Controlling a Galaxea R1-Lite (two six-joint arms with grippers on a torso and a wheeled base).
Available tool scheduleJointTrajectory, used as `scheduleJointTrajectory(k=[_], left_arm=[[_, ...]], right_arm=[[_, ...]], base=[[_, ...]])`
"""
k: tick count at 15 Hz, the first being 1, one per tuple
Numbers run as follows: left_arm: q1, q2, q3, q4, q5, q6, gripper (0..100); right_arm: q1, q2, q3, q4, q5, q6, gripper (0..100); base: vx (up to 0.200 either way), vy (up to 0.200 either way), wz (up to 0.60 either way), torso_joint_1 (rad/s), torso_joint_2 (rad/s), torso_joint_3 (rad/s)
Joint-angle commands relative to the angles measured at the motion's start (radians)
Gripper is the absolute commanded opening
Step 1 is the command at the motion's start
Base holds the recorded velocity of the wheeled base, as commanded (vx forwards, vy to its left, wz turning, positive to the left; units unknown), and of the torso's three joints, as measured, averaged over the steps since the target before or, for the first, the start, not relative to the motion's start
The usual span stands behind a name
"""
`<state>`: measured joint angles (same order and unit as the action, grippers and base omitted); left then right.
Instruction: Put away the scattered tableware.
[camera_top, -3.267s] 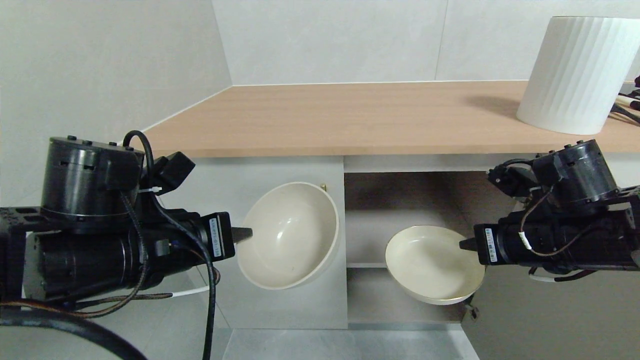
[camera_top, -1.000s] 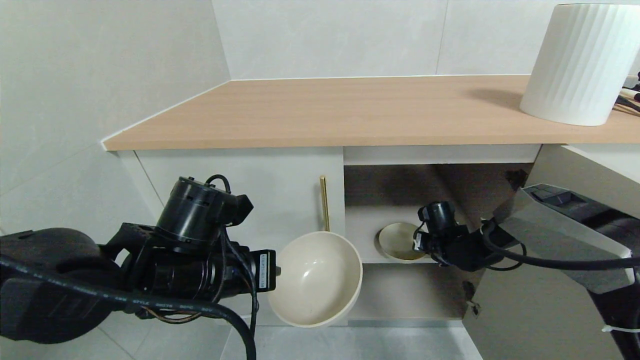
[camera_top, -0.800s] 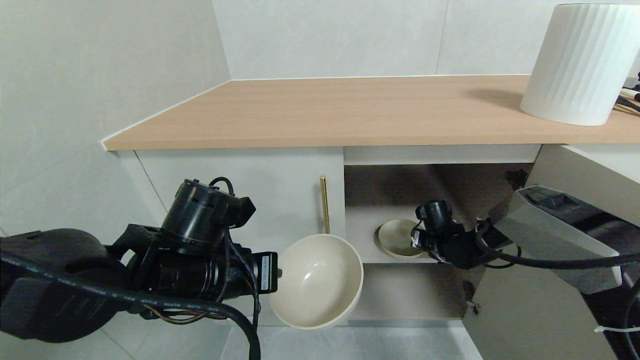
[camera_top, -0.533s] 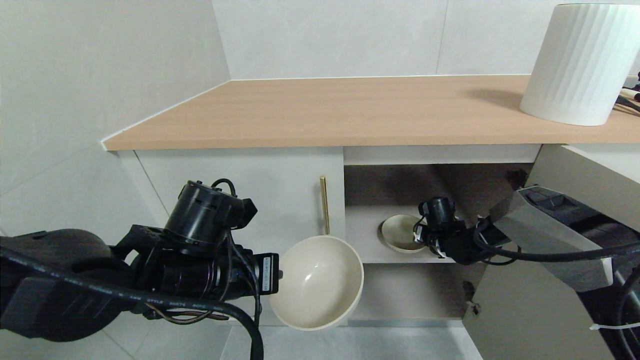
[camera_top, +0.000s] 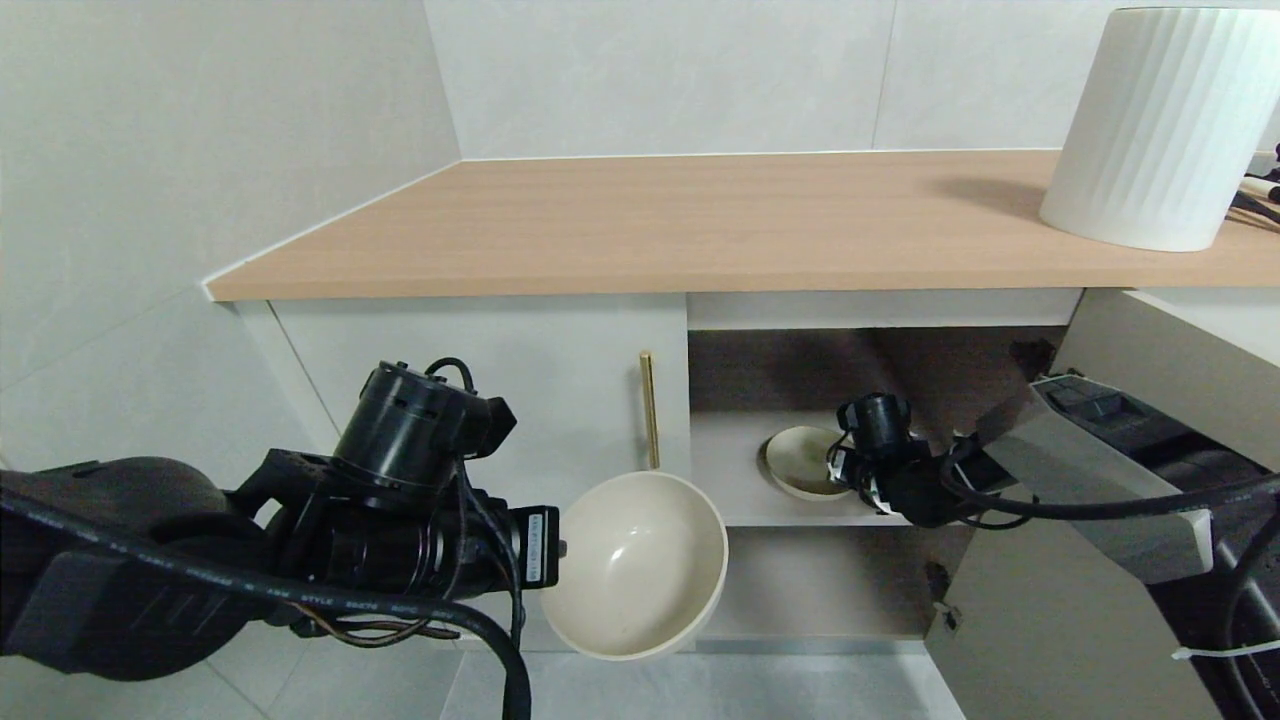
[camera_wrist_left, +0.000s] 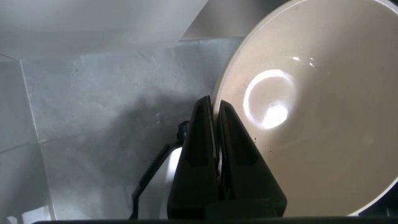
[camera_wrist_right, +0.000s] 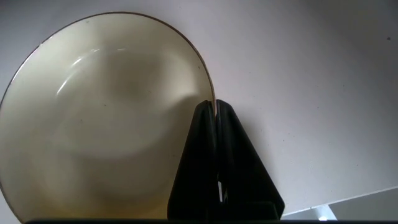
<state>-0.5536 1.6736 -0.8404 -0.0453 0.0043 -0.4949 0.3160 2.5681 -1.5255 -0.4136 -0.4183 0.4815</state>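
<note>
Bowl (camera_top: 635, 562) cream, deep, glossy; plate (camera_top: 800, 464) shallow w/ dark rim.

A light wooden countertop (camera_top: 700, 220) runs across the middle of the frame, meeting pale tiled walls (camera_top: 650, 70) at a corner in the upper left. At the upper right a tall white ribbed container (camera_top: 1150, 130) stands on it, with some dark thin items (camera_top: 1262, 190) just beside it at the edge – too small to make out. Below, left of centre, a closed cabinet door (camera_top: 480, 340) carries an upright brass handle (camera_top: 647, 410). Right of that the cupboard stands open – dark inside (camera_top: 800, 370), with a pale shelf (camera_top: 725, 470) across it and its door (camera_top: 1180, 350) swung out at the right edge. Grey floor tile (camera_top: 700, 690) shows along the bottom
</note>
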Motion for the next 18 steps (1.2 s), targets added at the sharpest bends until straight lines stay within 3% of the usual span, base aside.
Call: scheduleJointTrajectory(k=[1,2,3,6,9,14,18], left_arm=[[0.000,0.003,0.000,-0.001,0.000,-0.001,0],[0.000,0.005,-0.002,-0.002,0.000,-0.001,0],[0.000,0.005,-0.009,-0.001,0.000,-0.001,0],[-0.012,0.009,-0.031,0.024,0.003,0.002,0],[-0.060,0.046,-0.111,0.154,0.056,0.007,0],[-0.088,0.129,-0.131,0.171,0.148,0.022,0],[-0.120,0.146,-0.129,0.197,0.175,0.022,0]], right_arm=[[0.000,-0.002,0.001,-0.001,0.000,-0.001,0],[0.000,-0.002,0.001,-0.001,0.000,-0.001,0],[0.000,-0.002,0.001,-0.001,-0.002,-0.001,100],[0.005,-0.032,0.036,-0.001,-0.010,0.000,100],[0.037,-0.166,0.176,-0.002,0.003,0.000,100],[0.161,-0.534,0.455,0.042,0.245,-0.026,100],[0.281,-0.769,0.489,0.294,0.424,-0.035,100]], base=[[0.000,0.000,0.00,0.000,0.00,0.000],[0.000,0.000,0.00,0.000,0.00,0.000],[0.000,0.000,0.00,0.000,0.00,0.000],[0.000,0.000,0.00,0.000,0.00,0.000],[0.000,0.000,0.00,0.000,0.00,0.000],[0.000,0.000,0.00,0.000,0.00,0.000],[0.000,0.000,0.00,0.000,0.00,0.000]])
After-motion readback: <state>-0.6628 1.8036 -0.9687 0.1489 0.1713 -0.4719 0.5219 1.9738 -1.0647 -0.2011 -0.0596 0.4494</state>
